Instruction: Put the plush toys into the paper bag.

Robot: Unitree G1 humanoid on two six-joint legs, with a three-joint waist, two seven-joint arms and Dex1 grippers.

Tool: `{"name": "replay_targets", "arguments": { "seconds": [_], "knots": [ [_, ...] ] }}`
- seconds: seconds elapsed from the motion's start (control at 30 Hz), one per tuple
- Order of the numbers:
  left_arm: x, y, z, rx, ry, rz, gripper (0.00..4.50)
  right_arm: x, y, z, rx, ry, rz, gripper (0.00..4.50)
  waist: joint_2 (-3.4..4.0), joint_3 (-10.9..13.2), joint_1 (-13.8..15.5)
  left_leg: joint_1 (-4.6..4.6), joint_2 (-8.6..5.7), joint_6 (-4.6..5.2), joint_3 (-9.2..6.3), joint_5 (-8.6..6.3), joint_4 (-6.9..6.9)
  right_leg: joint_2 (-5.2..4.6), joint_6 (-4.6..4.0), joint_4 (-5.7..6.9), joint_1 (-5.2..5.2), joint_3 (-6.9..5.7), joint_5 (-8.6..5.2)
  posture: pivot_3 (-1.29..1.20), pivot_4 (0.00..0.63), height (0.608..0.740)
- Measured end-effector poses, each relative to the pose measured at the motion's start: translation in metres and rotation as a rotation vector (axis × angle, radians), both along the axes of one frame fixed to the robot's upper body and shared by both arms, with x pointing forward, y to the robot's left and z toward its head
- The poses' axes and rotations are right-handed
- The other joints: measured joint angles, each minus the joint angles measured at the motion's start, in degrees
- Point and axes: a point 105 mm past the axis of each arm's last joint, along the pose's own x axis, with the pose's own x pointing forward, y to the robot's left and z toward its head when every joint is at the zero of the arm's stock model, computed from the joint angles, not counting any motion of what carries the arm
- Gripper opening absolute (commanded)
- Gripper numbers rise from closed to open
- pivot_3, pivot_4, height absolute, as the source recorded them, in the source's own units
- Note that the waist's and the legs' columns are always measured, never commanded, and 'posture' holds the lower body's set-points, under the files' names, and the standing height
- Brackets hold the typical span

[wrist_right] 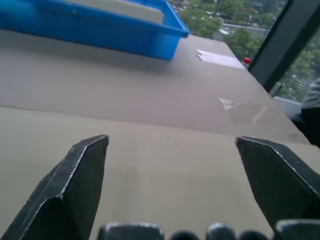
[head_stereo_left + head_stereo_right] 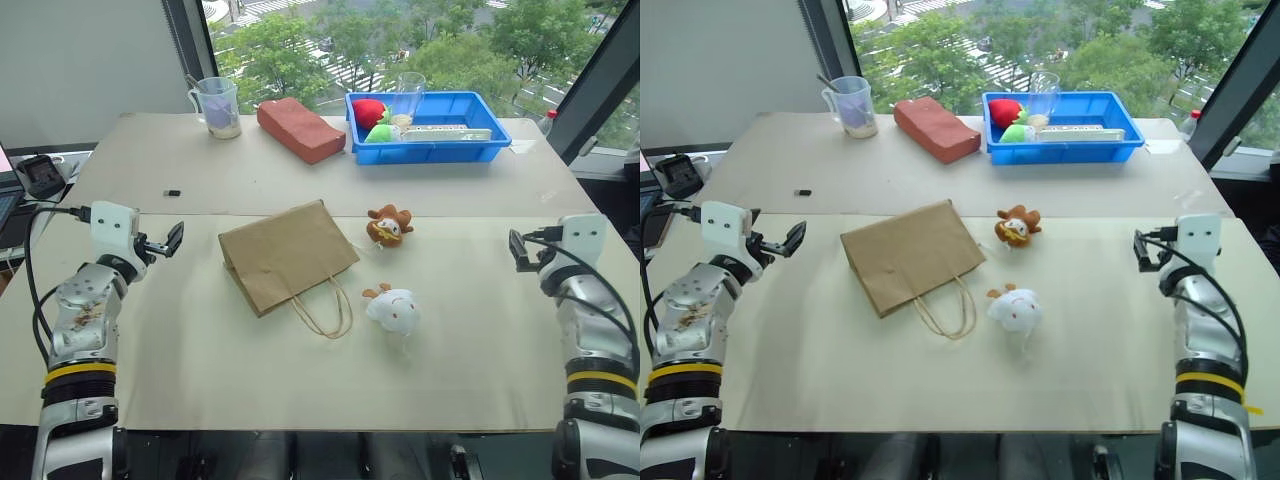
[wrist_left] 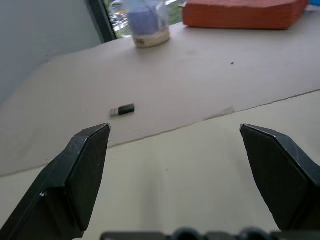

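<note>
A brown paper bag (image 2: 287,252) lies flat in the middle of the table, its loop handles (image 2: 322,307) toward me. Just right of it sits a brown and orange plush toy (image 2: 388,226), and nearer me a white plush toy (image 2: 393,308) with orange-brown limbs. My left gripper (image 2: 165,242) hovers open at the table's left side, well left of the bag. My right gripper (image 2: 518,251) hovers open at the right side, far from both toys. Both hold nothing; the wrist views show wide-apart fingers (image 3: 82,165) (image 1: 75,180) over bare table.
At the back stand a blue tray (image 2: 432,150) holding a red and a green plush and a glass, a reddish block (image 2: 300,129), and a measuring cup (image 2: 218,106). A small black stick (image 2: 173,192) lies at the left. A device (image 2: 41,174) sits off the left edge.
</note>
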Motion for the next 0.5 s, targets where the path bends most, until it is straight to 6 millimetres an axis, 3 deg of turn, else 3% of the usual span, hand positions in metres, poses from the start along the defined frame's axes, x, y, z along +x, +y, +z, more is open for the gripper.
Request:
{"name": "replay_targets", "arguments": {
  "seconds": [0.1, 0.2, 0.37, 0.5],
  "knots": [
    [-0.004, -0.032, 0.029, 0.103, -0.006, -0.221, 4.43, 0.0, 0.025, 0.034, -0.021, -0.037, 0.159, 4.5, 0.0, 0.0, 0.1, -0.03, 0.04, 0.0, -0.02, 0.0, 0.0, 0.04, 0.0, -0.02, 0.02, -0.06, 0.0, 0.0, 0.15, 0.74],
    [-0.016, -0.084, 0.053, 0.224, -0.022, -0.499, 4.43, -0.01, 0.074, 0.054, -0.012, -0.053, 0.393, 4.5, 0.01, 0.0, 0.3, 0.01, 0.1, 0.04, -0.02, -0.02, 0.01, 0.07, 0.0, -0.03, 0.11, -0.1, 0.0, 0.0, 0.15, 0.74],
    [-0.043, -0.144, 0.032, 0.348, 0.083, -0.87, 4.43, -0.044, 0.132, 0.033, -0.004, 0.087, 0.706, 4.5, 0.01, 0.0, 0.3, -0.17, 0.15, 0.16, -0.01, -0.09, 0.12, 0.16, 0.0, 0.01, 0.1, -0.15, 0.0, 0.0, 0.15, 0.74],
    [-0.057, -0.174, 0.019, 0.432, 0.103, -1.062, 4.43, -0.072, 0.158, 0.024, -0.037, 0.165, 0.869, 4.5, 0.01, 0.0, 0.3, -0.22, 0.12, 0.19, 0.01, -0.1, 0.23, 0.14, 0.01, -0.12, 0.1, -0.14, -0.01, 0.0, 0.15, 0.74]
  ]
}}
